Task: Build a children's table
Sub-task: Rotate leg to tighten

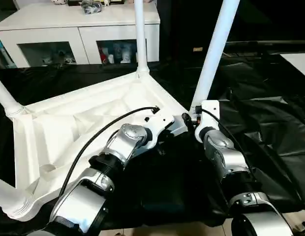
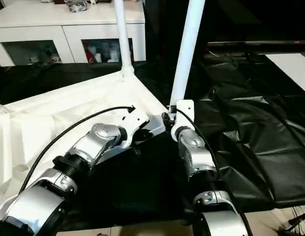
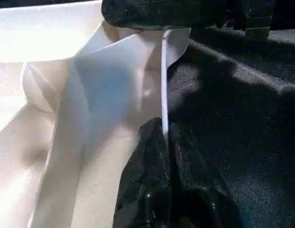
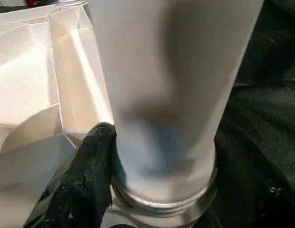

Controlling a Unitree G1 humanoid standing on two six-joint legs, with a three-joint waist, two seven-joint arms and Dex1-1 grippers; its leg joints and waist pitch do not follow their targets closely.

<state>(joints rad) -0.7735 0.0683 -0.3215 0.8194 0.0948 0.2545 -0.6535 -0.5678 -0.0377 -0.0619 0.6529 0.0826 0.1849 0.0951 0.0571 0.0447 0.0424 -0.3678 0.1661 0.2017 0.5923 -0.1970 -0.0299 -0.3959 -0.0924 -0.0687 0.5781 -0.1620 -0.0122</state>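
The left gripper (image 3: 164, 137) pinches the tabletop's rim (image 3: 163, 80), steadying it. The right gripper (image 4: 138, 180) clasps the near leg (image 1: 214, 54), apparently seating it.

A white cabinet (image 1: 78, 29) with glass-fronted compartments stands at the back, small items on top. Crinkled black sheeting (image 1: 270, 132) covers the work surface; a pale floor strip (image 1: 162, 230) shows nearest.
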